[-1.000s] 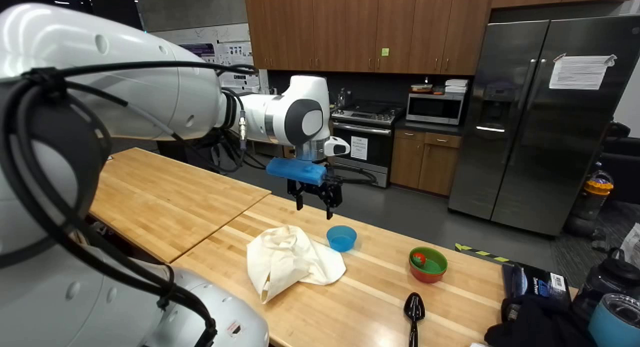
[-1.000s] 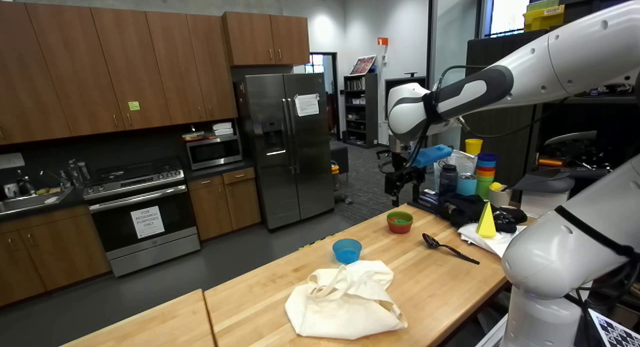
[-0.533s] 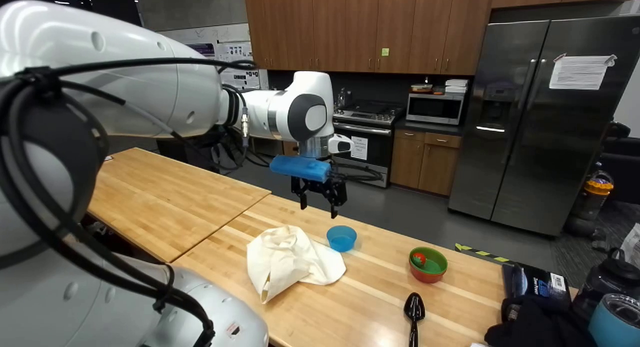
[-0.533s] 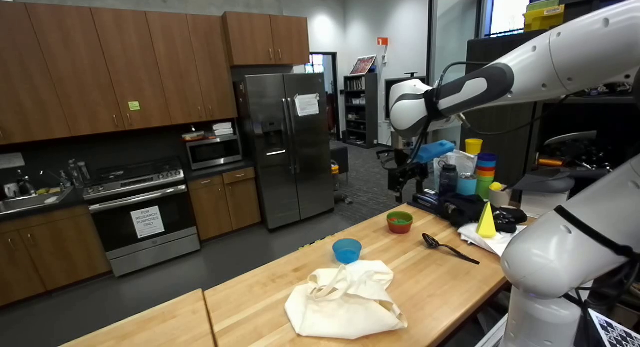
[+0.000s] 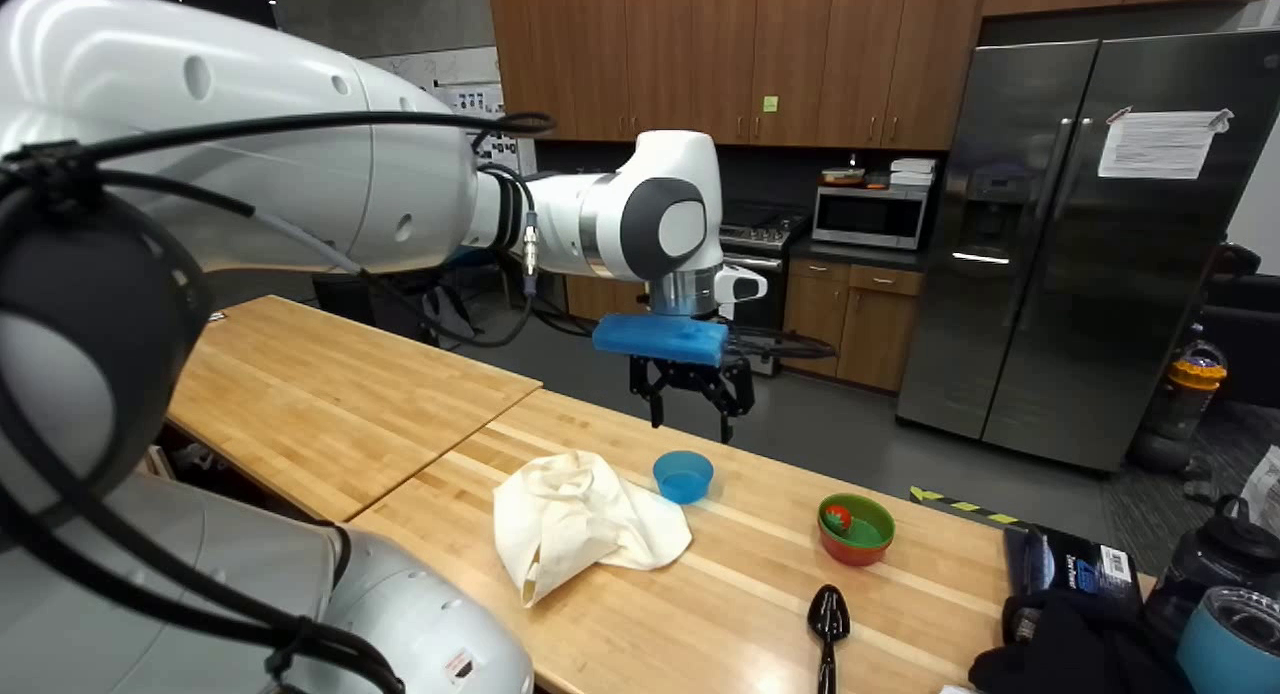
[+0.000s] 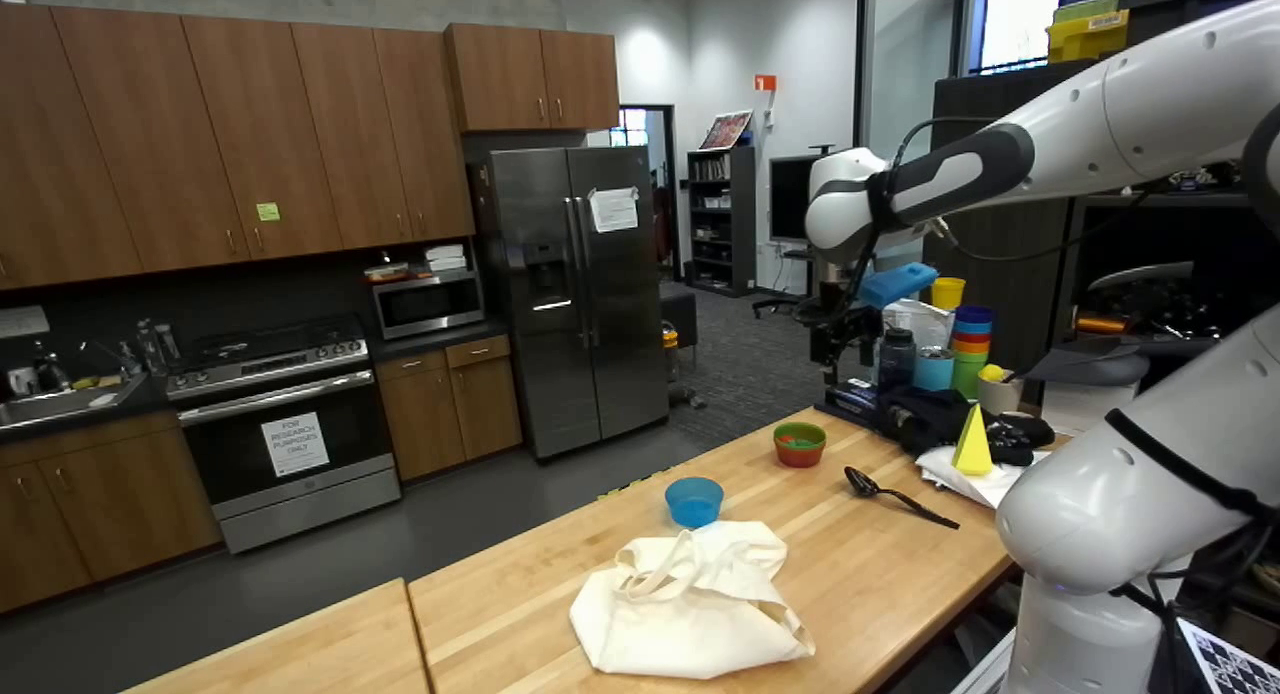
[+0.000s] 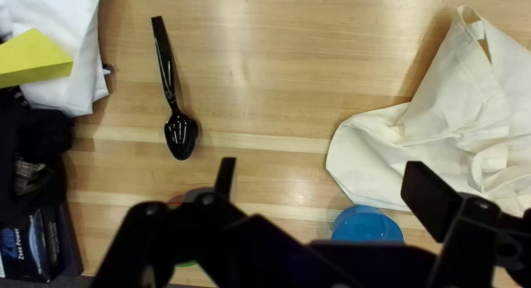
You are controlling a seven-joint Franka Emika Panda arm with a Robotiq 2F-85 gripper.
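Pale wooden tabletop: black two-fingered gripper hovers above, fingers spread, empty. Round blue plastic bowl sits upright (flat base, presumably) just beside crumpled cream cloth bag, its limp fabric probably explaining the slump.

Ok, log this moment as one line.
black gripper: open, empty, above wooden table; round blue bowl: beside cream cloth bag; black spoon: on table; red strawberry: inside red-green bowl

A fridge has a paper fixed to its front. Beside it, a microwave sits on a counter next to a stove bearing a printed notice. Stacked cups stand near a tumbler and bottle.
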